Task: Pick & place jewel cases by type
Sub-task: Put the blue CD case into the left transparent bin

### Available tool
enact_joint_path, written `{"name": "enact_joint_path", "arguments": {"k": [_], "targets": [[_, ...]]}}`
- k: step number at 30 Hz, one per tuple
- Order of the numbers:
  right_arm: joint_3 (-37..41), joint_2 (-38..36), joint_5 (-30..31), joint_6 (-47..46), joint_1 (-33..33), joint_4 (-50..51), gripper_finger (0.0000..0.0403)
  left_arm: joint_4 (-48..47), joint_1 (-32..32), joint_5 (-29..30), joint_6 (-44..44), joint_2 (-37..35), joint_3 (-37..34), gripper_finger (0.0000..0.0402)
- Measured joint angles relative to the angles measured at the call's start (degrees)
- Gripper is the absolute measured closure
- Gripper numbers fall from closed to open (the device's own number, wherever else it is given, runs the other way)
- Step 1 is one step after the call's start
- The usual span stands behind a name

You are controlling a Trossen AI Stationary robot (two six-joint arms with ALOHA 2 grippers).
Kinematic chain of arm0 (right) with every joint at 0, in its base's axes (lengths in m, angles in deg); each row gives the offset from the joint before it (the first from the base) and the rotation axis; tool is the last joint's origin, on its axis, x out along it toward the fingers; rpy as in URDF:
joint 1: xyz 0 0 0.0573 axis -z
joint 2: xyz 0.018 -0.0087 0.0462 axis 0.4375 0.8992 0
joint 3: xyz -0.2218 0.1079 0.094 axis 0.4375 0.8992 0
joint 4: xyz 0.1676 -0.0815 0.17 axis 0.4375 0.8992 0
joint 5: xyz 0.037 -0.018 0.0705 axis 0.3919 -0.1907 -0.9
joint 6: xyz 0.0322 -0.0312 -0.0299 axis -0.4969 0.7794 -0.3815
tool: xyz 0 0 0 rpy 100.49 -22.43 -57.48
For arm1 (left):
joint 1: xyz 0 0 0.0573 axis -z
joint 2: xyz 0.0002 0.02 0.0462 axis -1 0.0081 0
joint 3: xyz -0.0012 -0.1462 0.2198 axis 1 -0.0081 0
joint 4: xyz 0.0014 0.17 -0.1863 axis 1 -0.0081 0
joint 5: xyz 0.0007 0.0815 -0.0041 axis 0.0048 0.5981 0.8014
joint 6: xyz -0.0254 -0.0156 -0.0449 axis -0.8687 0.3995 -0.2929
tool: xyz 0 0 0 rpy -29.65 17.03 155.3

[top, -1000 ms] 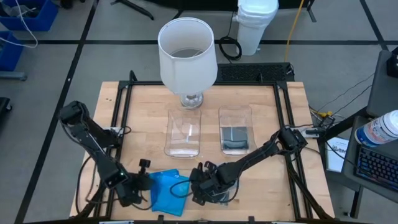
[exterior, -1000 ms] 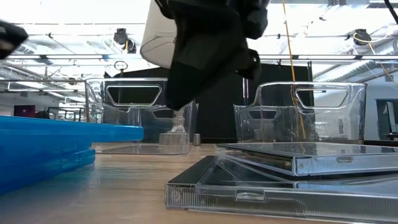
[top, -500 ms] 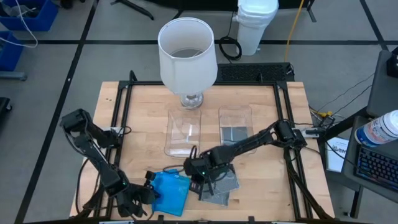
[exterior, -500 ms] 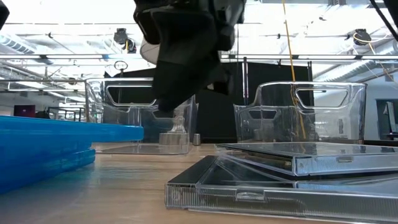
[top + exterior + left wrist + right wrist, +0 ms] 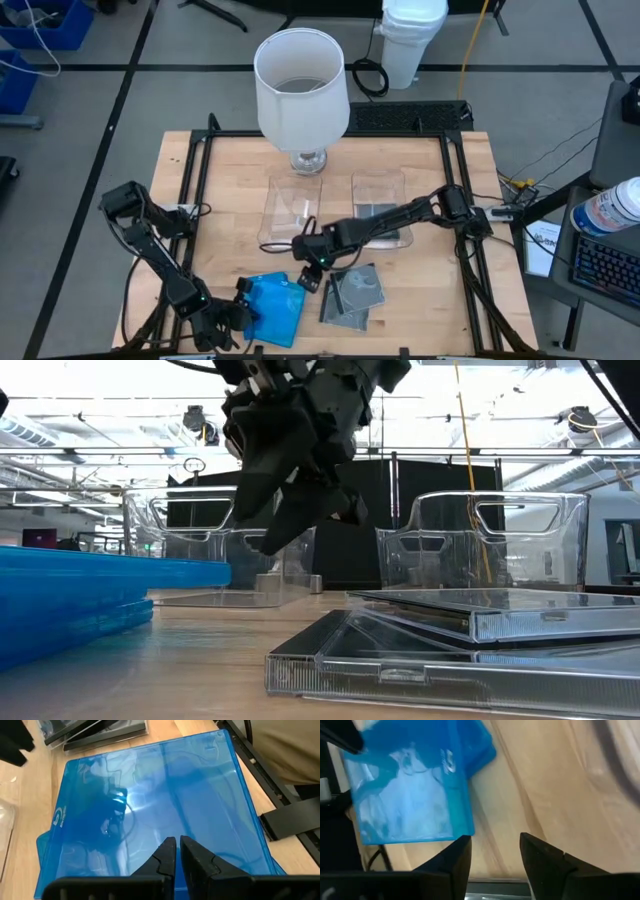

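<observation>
Two bright blue jewel cases (image 5: pixel 275 308) lie stacked flat near the table's front edge, left of centre. Right of them lies a loose pile of smoky grey jewel cases (image 5: pixel 355 293). One more dark case (image 5: pixel 378 212) lies in the right clear tray (image 5: pixel 378 183). My left gripper (image 5: pixel 176 845) is shut and stands over the top blue case (image 5: pixel 150 805), at its left side. My right gripper (image 5: pixel 495 851) hangs open above bare table between the blue stack (image 5: pixel 410 795) and the left clear tray (image 5: pixel 270 215), with nothing between its fingers. My left gripper's shut fingertips (image 5: pixel 167 851) slant down from the table's left over the cover of the top blue case (image 5: pixel 165 827). Whether they touch it, I cannot tell. The case lies flat on the one below it.
A white lampshade on a glass foot (image 5: pixel 300 85) stands at the far middle, behind the two clear trays. My right arm (image 5: pixel 400 215) stretches across the right tray. A black frame (image 5: pixel 195 200) runs along the table's sides.
My right gripper has left the grey pile and gone toward the far left, and it has opened. The grey cases now lie uncovered. My left gripper has sunk toward the blue stack, still shut. The left clear tray has shifted a little to the left.
</observation>
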Motion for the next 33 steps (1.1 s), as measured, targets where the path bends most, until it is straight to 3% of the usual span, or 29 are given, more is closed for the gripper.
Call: {"name": "enact_joint_path", "arguments": {"k": [5, 12, 18, 24, 33], "targets": [[2.79, 0.00, 0.34, -4.11, -0.93, -2.56, 0.0249, 0.04, -0.44, 0.02, 0.15, 0.00, 0.00, 0.0366], [8.32, 0.00, 3.82, -13.24, -4.06, -16.73, 0.0246, 0.05, -1.31, 0.13, 0.15, 0.00, 0.00, 0.0366], [12.44, 0.00, 4.91, -18.31, -4.29, -22.70, 0.0246, 0.25, -1.31, 0.24, 0.15, 0.00, 0.00, 0.0366], [15.52, 0.00, 4.90, -19.68, -4.06, -30.92, 0.0246, 0.24, -1.29, 0.21, 0.17, 0.00, 0.00, 0.0366], [16.07, 0.00, 4.87, -18.77, -4.06, -32.11, 0.0247, 0.84, -0.19, -3.22, 1.64, 0.00, 2.10, 0.0366]]}}
